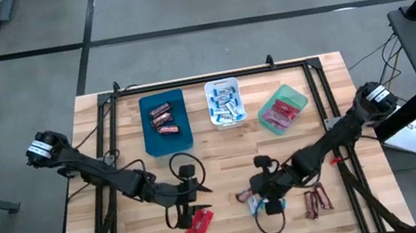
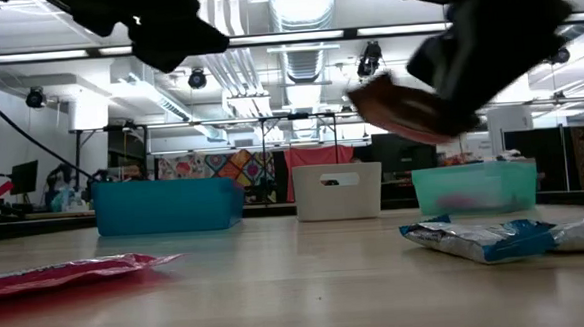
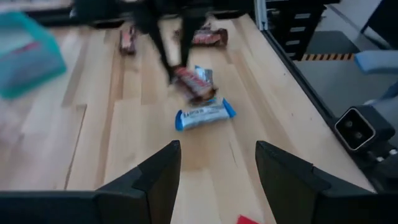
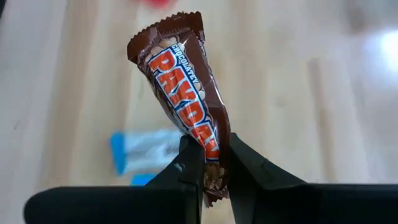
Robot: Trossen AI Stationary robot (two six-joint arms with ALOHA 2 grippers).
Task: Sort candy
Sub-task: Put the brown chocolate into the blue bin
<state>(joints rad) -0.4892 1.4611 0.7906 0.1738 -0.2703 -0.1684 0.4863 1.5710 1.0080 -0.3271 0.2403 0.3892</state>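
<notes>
Three trays: blue tray [image 1: 168, 143] holds brown bars [image 1: 162, 117]; right fingers [image 4: 210, 163] pinch a brown bar [image 4: 183, 106]; left fingers [image 3: 214, 180] wide.

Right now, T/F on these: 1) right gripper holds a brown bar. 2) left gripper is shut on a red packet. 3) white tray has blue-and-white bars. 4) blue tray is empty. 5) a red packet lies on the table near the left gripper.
1) True: the right gripper is shut on the brown bar, lifted off the table.
2) False: the left gripper is open and holds nothing.
3) True: the white tray holds blue-and-white bars.
4) False: the blue tray holds brown bars.
5) True: the red packet lies just beside it.
</notes>
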